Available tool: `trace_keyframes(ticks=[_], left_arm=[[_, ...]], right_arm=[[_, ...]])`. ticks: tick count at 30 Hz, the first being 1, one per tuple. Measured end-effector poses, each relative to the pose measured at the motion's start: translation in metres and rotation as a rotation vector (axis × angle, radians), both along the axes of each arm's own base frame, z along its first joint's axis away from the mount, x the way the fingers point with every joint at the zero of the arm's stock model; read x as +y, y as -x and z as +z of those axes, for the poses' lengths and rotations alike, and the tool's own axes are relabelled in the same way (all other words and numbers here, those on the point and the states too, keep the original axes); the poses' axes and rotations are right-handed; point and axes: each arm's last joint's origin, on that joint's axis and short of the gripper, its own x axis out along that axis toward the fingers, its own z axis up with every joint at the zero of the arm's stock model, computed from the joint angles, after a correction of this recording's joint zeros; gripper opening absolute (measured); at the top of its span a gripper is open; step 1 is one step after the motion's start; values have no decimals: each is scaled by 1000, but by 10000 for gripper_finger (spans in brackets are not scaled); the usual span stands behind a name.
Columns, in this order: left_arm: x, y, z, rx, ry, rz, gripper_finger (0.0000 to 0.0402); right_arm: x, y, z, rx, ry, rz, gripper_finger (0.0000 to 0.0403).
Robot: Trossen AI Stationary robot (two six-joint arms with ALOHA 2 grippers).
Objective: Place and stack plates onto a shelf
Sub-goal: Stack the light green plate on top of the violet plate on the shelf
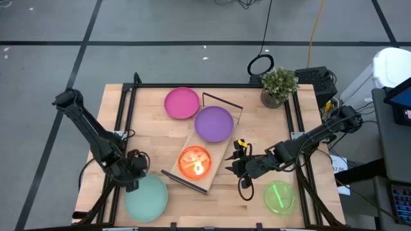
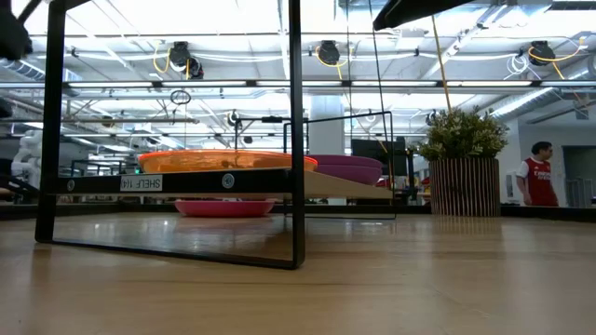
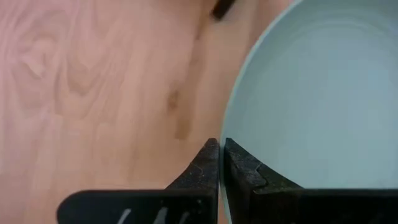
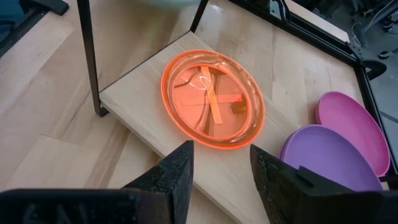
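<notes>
Left gripper [image 1: 133, 168] sits low at the near left part of the table [image 1: 148, 125], its two dark fingers [image 3: 205, 171] pinched together on the rim of the mint green plate [image 1: 146, 196], which is held up off the tabletop just on the near side of that gripper; in the left wrist view the plate's pale edge runs right into the closed finger pair, with bare wood on the other side. Right gripper [image 1: 234, 162] hangs just beside the near right edge of the shelf [image 1: 221, 149], fingers spread with a clear gap and holding nothing. Straight ahead of those fingers, in the right wrist view, lies the orange plate [image 4: 212, 98], resting on the near end of the light-wood shelf board beside the black frame [image 4: 90, 59]. Farther along the board sits the purple plate [image 1: 214, 123], and past it, off the shelf on the tabletop, the magenta plate [image 1: 182, 102], the two appearing to meet at their rims. A lime green plate [image 1: 280, 197] lies on the table at the near right, near the right arm. A potted plant [image 1: 279, 85] stands at the far right corner.
</notes>
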Motion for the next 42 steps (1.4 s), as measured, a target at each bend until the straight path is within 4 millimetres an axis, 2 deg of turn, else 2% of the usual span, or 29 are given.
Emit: trace_keyframes(ticks=[10,16,19,28,34,42], left_arm=[[15,14,38,-219,219,-46,7],[26,17,55,-373,249,-21,7],[30,16,71,-441,233,-4,7],[50,12,133,-581,79,62,7],[74,8,170,-745,-131,209,7],[105,-5,191,-849,-393,424,7]], right_arm=[[0,0,0,1,0,0,141],[0,0,0,0,0,0,141],[0,0,0,1,0,0,141],[0,0,0,2,9,6,141],[0,0,0,4,24,18,141],[0,0,0,5,46,35,141]])
